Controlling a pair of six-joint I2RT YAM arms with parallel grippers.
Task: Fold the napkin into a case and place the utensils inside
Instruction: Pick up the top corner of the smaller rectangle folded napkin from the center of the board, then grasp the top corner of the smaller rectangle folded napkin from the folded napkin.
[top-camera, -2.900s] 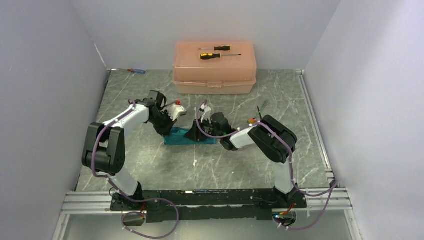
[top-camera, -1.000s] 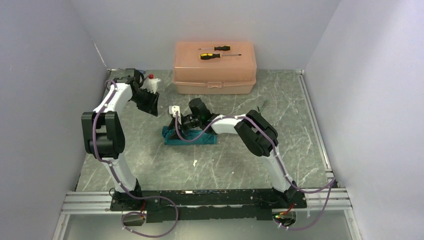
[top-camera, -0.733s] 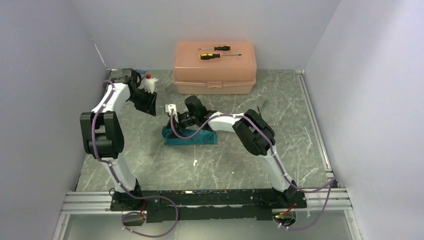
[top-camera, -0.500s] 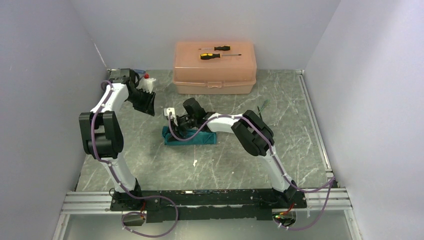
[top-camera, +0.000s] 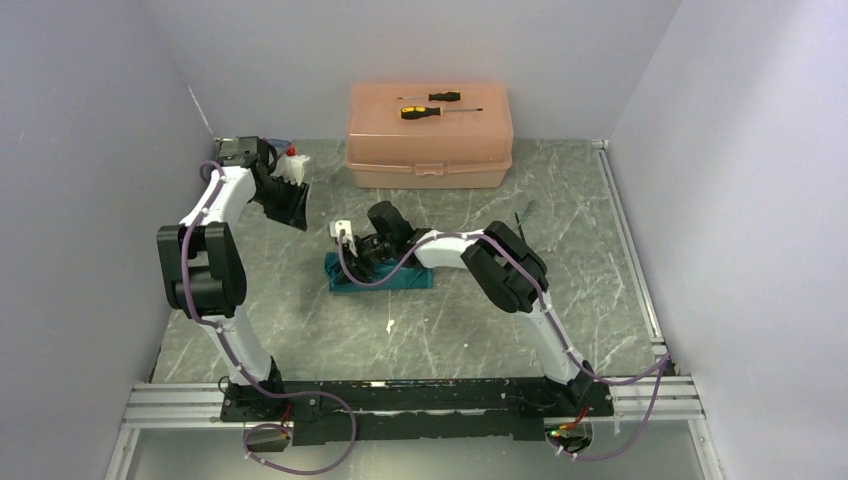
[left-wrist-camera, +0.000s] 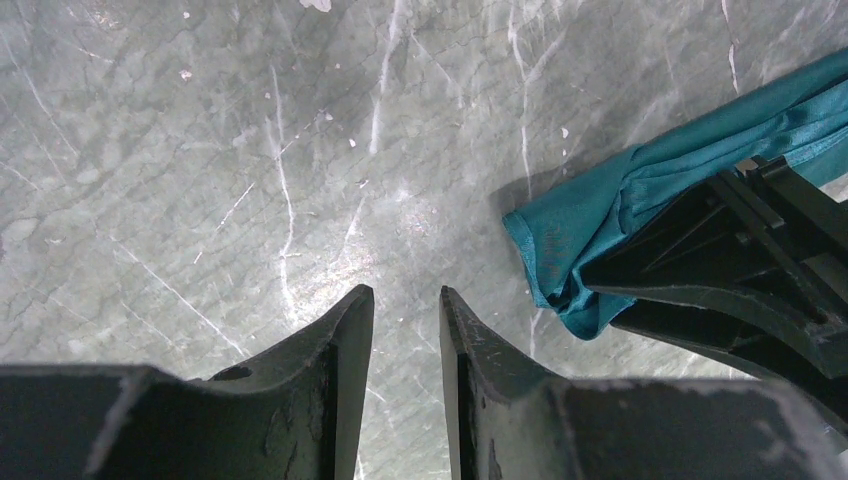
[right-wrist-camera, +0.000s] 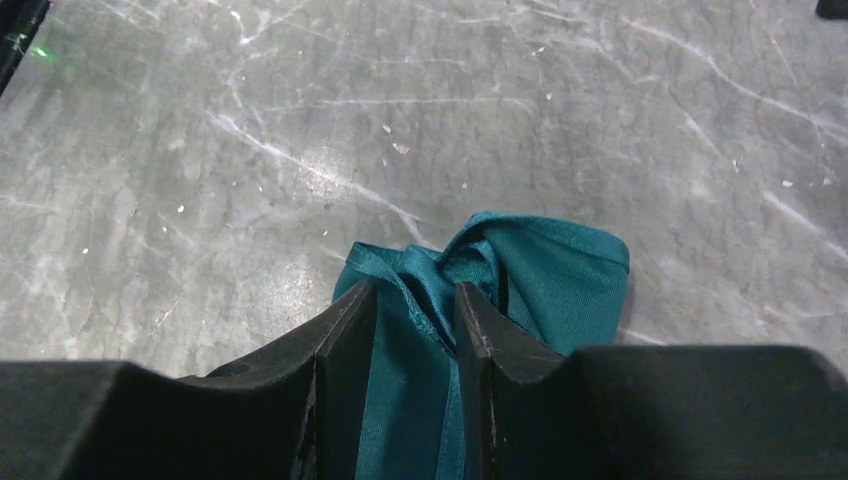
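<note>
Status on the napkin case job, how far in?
Done: napkin folded into a narrow strip. Now: right gripper is closing on a bunched fold at its end; left gripper hangs empty, apart. Left: finish the case, insert the fork, lying right of it, and the spoon, not visible.

The napkin (right-wrist-camera: 560, 280) has its near part hidden under the fingers of the right claw (right-wrist-camera: 415, 298), and the left wrist view cuts the cloth off at its right edge. Well right of the napkin, a thin dark utensil (top-camera: 524, 214) on the desk (top-camera: 450, 330) is too small to tell fork from spoon.
</note>
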